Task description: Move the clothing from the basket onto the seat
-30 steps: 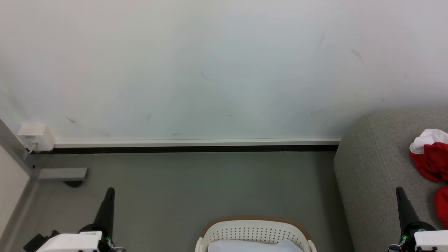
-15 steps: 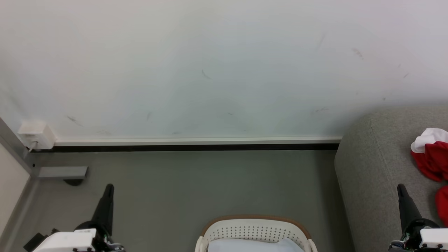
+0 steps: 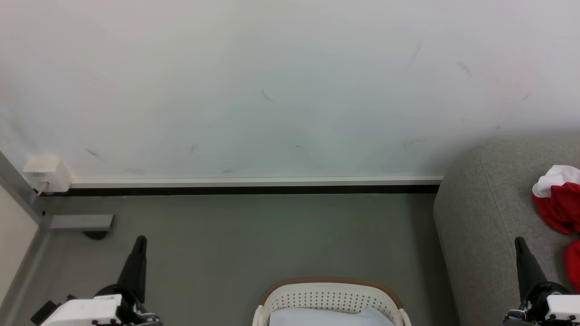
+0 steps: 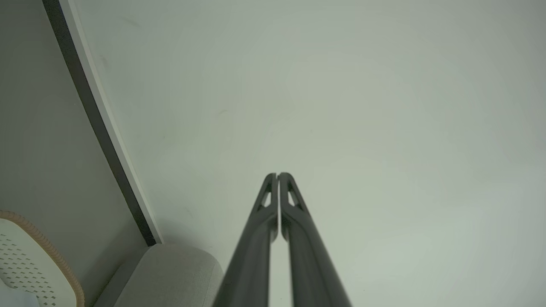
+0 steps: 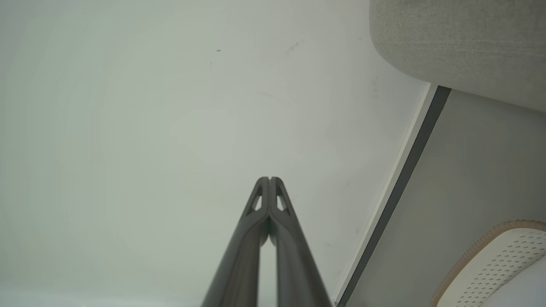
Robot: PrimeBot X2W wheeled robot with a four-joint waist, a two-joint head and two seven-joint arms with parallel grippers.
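The cream basket [image 3: 331, 299] with its tan rim stands on the floor at the bottom centre, and its inside shows pale. It also appears as the basket [image 4: 25, 260] and the basket [image 5: 495, 260] in the wrist views. Red clothing with white trim [image 3: 559, 203] lies on the grey seat [image 3: 480, 217] at the right, with a second red piece [image 3: 573, 269] below it. My left gripper [image 3: 141, 239] is shut and holds nothing, left of the basket; its tips [image 4: 278, 175] meet. My right gripper [image 3: 519, 240] is shut too, over the seat's near part, fingertips [image 5: 269, 179] together.
A white wall [image 3: 272, 90] with a dark skirting line [image 3: 253, 191] faces me. A white wall box [image 3: 45, 174] and a grey metal foot [image 3: 81, 222] sit at the left. Grey floor [image 3: 272, 235] lies between basket and wall.
Both grippers have shifted slightly upward in the view over the last second; the scene also shifted a little, so the camera moved. Clothing and basket stay put.
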